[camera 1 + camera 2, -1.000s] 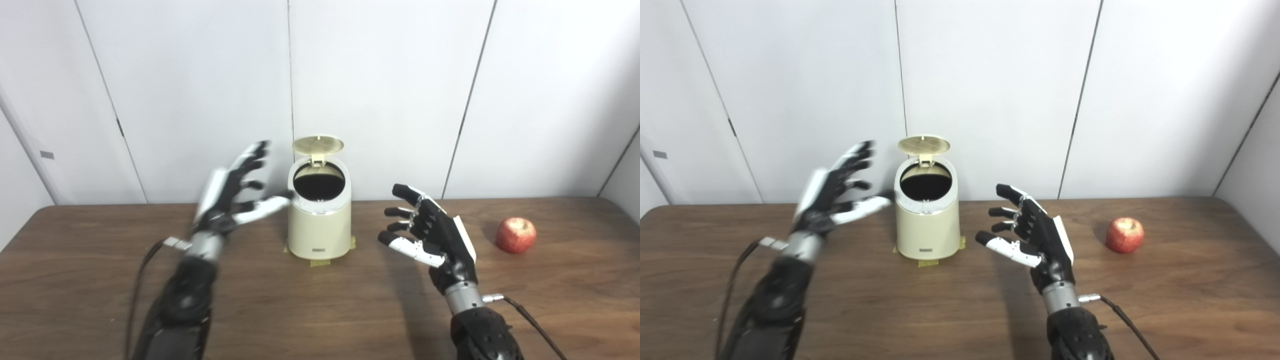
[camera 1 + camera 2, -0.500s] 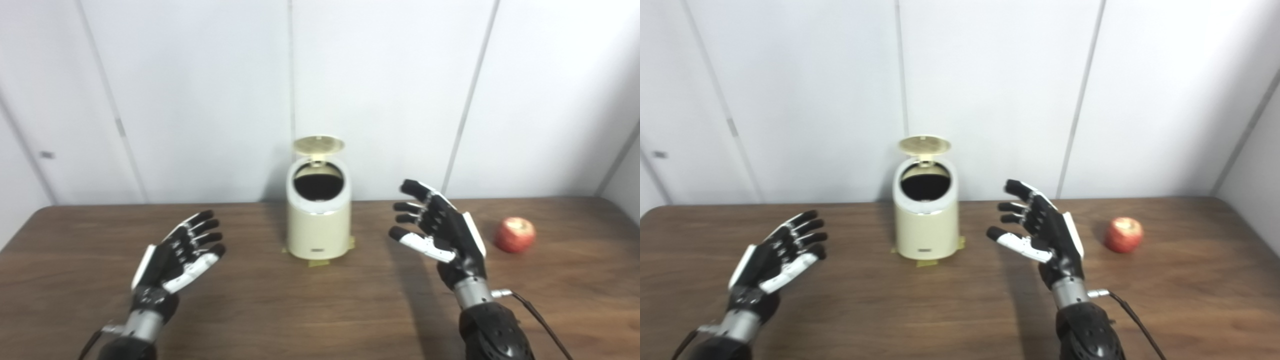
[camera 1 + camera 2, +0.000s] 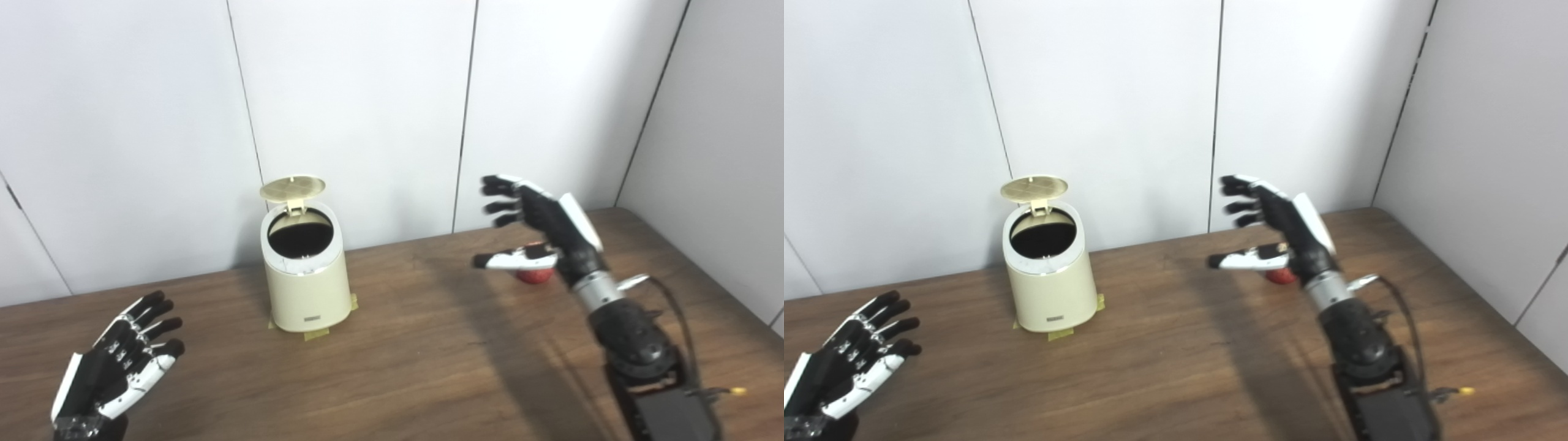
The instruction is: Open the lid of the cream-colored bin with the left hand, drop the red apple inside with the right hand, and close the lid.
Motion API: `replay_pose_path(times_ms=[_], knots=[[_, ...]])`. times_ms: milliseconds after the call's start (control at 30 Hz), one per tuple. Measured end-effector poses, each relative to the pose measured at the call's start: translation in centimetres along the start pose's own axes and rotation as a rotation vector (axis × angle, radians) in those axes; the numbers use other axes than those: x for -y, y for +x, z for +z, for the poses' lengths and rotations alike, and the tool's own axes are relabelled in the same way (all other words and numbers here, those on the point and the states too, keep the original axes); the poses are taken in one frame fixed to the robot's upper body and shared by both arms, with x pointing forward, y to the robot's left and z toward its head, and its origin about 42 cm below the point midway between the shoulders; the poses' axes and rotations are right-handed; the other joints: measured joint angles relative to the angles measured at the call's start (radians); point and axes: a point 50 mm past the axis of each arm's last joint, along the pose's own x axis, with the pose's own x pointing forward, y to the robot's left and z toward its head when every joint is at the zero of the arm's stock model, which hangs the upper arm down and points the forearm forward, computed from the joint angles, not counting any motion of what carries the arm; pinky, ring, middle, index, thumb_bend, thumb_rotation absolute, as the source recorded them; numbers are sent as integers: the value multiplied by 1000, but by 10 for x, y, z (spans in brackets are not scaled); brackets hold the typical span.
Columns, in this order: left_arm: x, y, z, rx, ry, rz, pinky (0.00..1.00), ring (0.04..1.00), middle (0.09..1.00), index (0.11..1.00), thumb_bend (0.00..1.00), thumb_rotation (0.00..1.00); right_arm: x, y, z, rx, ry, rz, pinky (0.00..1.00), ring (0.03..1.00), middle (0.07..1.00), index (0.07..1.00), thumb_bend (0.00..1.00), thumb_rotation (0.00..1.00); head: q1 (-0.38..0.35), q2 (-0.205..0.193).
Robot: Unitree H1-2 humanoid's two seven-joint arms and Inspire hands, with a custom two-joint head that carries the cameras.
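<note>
One cream-colored bin (image 3: 304, 278) stands on the worktop (image 3: 429, 361), toward ten o'clock from the middle, with one round lid (image 3: 292, 188) tipped up at its twelve o'clock edge. One red apple (image 3: 535, 275) lies toward two o'clock, mostly hidden. Two robot hands show: the left robot hand (image 3: 113, 373) at eight o'clock and the right robot hand (image 3: 539, 223) at two o'clock, each with fingers spread and holding nothing. Tape patches (image 3: 312, 334) show under the bin; their number cannot be told.
</note>
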Motion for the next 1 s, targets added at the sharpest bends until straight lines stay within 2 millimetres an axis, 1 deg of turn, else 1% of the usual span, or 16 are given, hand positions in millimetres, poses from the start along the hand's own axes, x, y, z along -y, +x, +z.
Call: replay_pose_path(times_ms=[67,133,200,300,367,433,500,533,700,800,900,967,1000], knots=[[-2,0,1,0,4,3,617,794,841,855,540,122,15,3,-2,-25,-52,-45,662,760,791,775,805,95,-6,0],[-2,0,1,-3,3,5,624,794,841,856,535,103,27,6,-5,-45,-116,-74,688,775,817,785,808,112,-21,-2],[-2,1,1,-9,2,9,635,793,841,855,535,87,37,9,-9,-83,-176,-83,753,824,846,804,813,147,-29,-3],[-2,1,4,-5,5,15,632,795,843,866,515,29,47,10,-17,-141,-206,-85,819,881,874,825,819,157,-35,-5],[-2,2,5,-4,5,15,639,776,833,851,502,11,51,11,-25,-194,-214,-76,823,892,892,845,812,160,-46,-5],[-3,2,6,-4,8,14,646,759,822,836,495,2,53,11,-33,-240,-216,-51,819,892,901,860,811,161,-54,-5],[-4,2,6,-4,14,13,637,741,808,819,490,0,56,11,-42,-286,-220,-33,841,897,895,865,830,158,-55,-5],[-5,3,6,-3,17,13,636,738,805,817,489,0,57,11,-46,-307,-224,-19,845,903,900,872,837,174,-55,-5],[-6,8,9,10,32,8,633,724,793,806,500,0,57,11,-62,-385,-254,63,802,896,905,904,832,164,-57,0],[-6,9,10,14,35,4,672,738,799,810,502,0,56,11,-74,-430,-251,91,865,926,932,926,850,171,-55,0],[-6,10,10,13,37,1,686,744,803,813,504,0,53,13,-93,-493,-236,114,878,918,915,930,859,156,-54,0],[-6,9,10,11,42,-1,689,742,801,814,501,0,49,12,-99,-509,-239,134,898,919,908,931,846,162,-52,0],[-6,10,10,10,46,-3,685,737,798,812,493,0,46,12,-101,-507,-242,149,902,924,908,924,863,175,-52,0]])
